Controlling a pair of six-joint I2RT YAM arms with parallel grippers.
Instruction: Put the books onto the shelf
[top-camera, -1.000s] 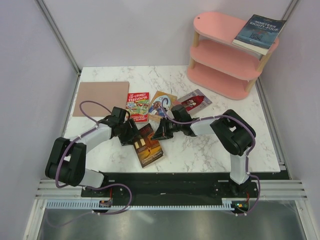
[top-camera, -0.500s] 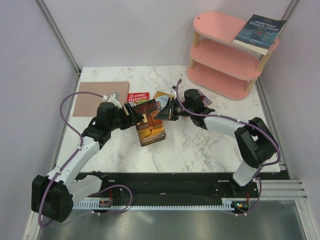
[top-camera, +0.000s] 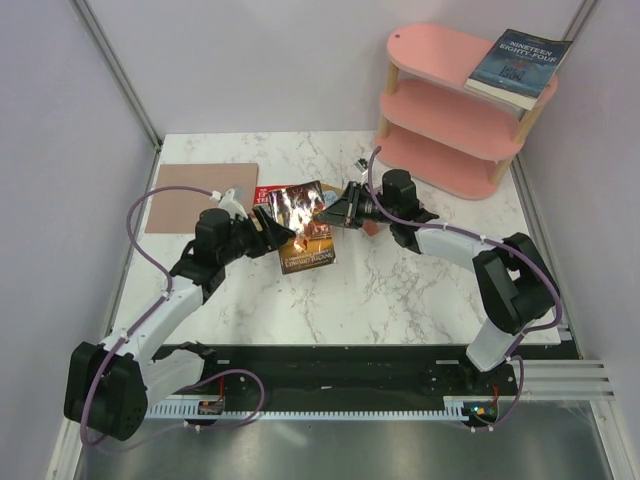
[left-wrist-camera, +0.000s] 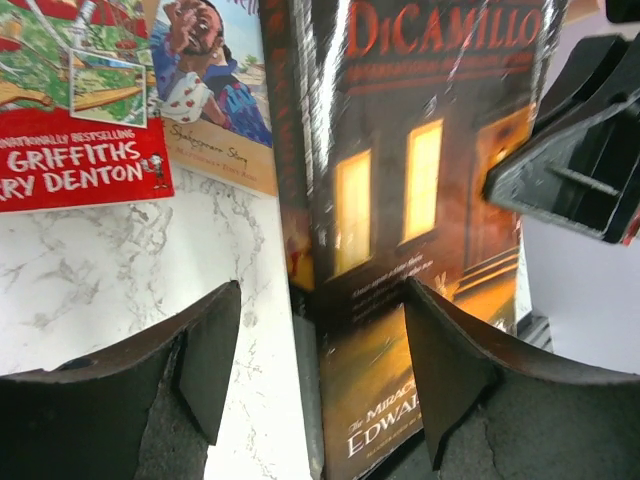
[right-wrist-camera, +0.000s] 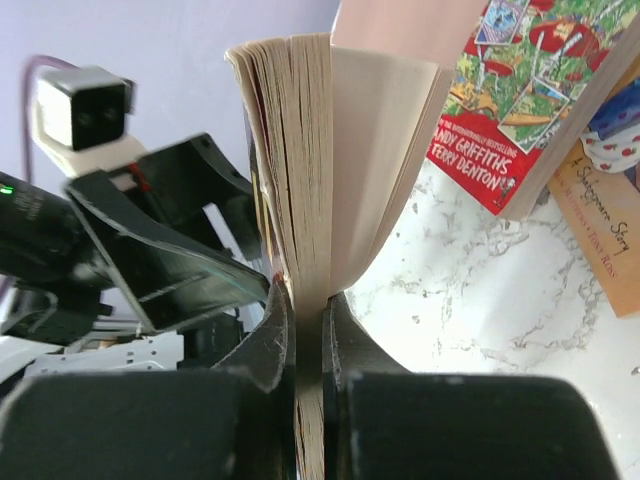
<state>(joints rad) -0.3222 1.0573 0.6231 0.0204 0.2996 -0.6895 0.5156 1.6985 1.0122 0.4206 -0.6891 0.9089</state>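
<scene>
My right gripper (top-camera: 338, 210) (right-wrist-camera: 308, 300) is shut on the page edge of the dark brown-orange book (top-camera: 303, 230) (right-wrist-camera: 300, 150) and holds it tilted up above the table. My left gripper (top-camera: 262, 228) (left-wrist-camera: 322, 300) is open, one finger on each side of that book's spine (left-wrist-camera: 300, 180). The red Treehouse book (top-camera: 268, 192) (left-wrist-camera: 80, 90) and the tan book with a blue figure (left-wrist-camera: 215, 90) (right-wrist-camera: 600, 210) lie flat behind. The pink shelf (top-camera: 440, 105) stands at the back right, with the dark blue book (top-camera: 520, 65) on its top board.
A plain brown mat (top-camera: 200, 195) lies flat at the back left of the marble table (top-camera: 400, 290). White walls close in both sides, and a black rail runs along the near edge.
The brown-orange book has gone from flat near the front to raised and tilted further back, pinched by the right gripper. Both arms have reached away from me, and the left jaws have widened slightly.
</scene>
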